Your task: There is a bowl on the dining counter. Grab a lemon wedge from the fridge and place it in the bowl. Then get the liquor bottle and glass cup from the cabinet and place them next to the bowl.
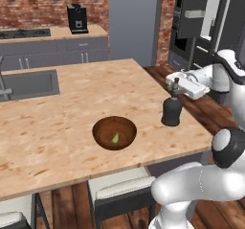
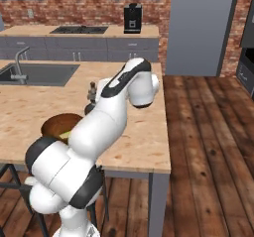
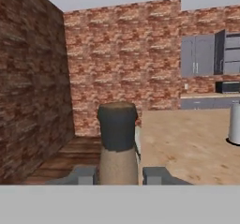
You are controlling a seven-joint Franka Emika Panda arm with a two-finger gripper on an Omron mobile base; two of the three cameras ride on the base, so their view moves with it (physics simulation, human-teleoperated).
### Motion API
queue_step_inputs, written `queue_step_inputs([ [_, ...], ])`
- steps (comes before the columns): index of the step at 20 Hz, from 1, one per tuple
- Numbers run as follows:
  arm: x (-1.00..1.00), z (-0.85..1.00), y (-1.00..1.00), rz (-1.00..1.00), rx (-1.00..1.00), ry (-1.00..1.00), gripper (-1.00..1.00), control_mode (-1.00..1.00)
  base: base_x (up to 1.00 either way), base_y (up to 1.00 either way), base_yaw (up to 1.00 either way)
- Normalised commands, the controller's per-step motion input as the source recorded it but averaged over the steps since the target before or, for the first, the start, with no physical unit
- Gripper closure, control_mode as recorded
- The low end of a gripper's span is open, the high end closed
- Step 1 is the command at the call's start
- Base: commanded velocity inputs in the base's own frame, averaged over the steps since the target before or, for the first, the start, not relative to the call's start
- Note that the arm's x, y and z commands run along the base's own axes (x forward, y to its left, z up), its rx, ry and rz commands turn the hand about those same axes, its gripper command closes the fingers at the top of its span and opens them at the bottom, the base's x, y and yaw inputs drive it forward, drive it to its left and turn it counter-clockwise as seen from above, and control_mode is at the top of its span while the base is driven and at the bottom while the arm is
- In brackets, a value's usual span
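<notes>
The gripper (image 3: 119, 175) reaches in sideways at the top of the liquor bottle (image 1: 172, 109), its two fingers (image 3: 83, 175) set on either side of the neck just under the dark cap, pinching it. The dark, squat bottle is held upright above the dining counter (image 1: 67, 108). Just to the left of it, a little apart, sits the brown wooden bowl (image 1: 114, 132) with the lemon wedge (image 1: 115, 138) lying inside. A grey-white cylinder with a black base stands farther along the tan top. The steel sink (image 1: 29, 84) is set in at the far left.
</notes>
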Motion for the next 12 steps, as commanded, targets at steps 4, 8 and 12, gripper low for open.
queue_step_inputs([
  [4, 0.59, -0.42, -0.06, 0.22, -0.03, -0.03, 1.00, -1.00, 0.00, 0.00, 0.00],
  [8, 0.37, -0.48, 0.03, 0.11, -0.07, -0.06, 1.00, -1.00, 0.00, 0.00, 0.00],
  [12, 0.39, -0.49, 0.04, 0.06, -0.05, -0.03, 1.00, -1.00, 0.00, 0.00, 0.00],
])
